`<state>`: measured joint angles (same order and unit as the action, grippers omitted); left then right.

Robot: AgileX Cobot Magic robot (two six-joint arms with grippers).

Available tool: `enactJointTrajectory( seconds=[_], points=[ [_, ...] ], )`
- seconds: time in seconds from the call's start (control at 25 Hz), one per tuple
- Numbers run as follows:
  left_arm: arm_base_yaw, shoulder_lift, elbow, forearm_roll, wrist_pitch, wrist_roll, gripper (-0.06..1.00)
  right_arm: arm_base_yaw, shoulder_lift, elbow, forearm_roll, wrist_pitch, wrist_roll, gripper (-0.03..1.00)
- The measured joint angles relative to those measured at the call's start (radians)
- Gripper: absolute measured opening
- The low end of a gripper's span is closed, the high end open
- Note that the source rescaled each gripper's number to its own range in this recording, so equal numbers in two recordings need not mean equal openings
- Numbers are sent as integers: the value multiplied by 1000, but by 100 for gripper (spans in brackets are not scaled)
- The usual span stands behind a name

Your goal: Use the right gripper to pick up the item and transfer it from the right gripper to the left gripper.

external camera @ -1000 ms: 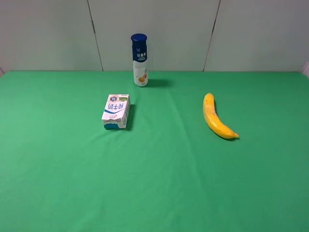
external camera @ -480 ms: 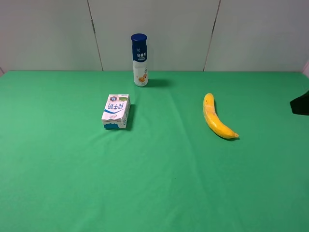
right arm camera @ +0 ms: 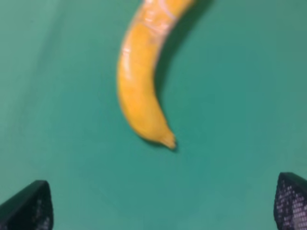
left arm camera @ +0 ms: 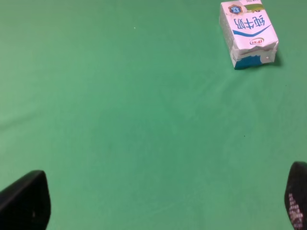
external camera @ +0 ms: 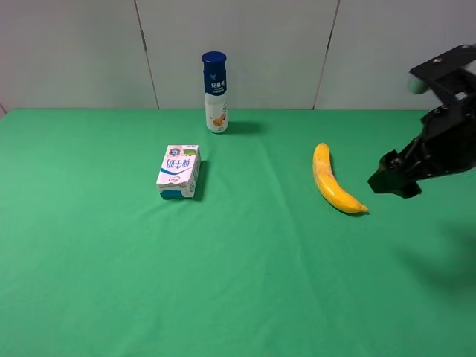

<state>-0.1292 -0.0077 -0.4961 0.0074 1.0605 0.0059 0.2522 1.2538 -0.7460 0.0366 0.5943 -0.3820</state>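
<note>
Two containers on the green cloth (external camera: 245, 282). One bottle (external camera: 216, 93) stood upright at the back, its blue cap on. One carton (external camera: 179, 171), white and blue, lay on its side nearer the front and left of the middle, well apart from the bottle. What either held could not be seen.

The count: one bottle, one carton, one banana (external camera: 333, 184), two grippers.

The banana lay flat on the right half of the cloth, well clear of both containers. It was ripe yellow and gently curved, longer than the carton, one end toward the back wall and the other swinging out to the front right and ending in a small dark tip. The right wrist view showed a pale patch farther up its skin, too blurred to make out.

The right gripper (external camera: 394, 181) hung above the cloth just right of the banana's dark tip, not touching it. Its two fingertips sat at opposite edges of its wrist view, spread wide, gripping nothing.

The left gripper (left arm camera: 160, 201) appeared only in its own wrist view, jaws also wide apart and empty, bare cloth between them and the carton well beyond.
</note>
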Motion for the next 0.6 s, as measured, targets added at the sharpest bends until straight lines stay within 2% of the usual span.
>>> enactJointTrajectory(
  seconds=[0.16, 0.6],
  points=[
    [0, 0, 0, 0, 0, 0, 96, 33, 121, -15, 2, -46, -5, 100],
    [0, 0, 0, 0, 0, 0, 96, 33, 396, -102, 3, -97, 5, 100]
  ],
)
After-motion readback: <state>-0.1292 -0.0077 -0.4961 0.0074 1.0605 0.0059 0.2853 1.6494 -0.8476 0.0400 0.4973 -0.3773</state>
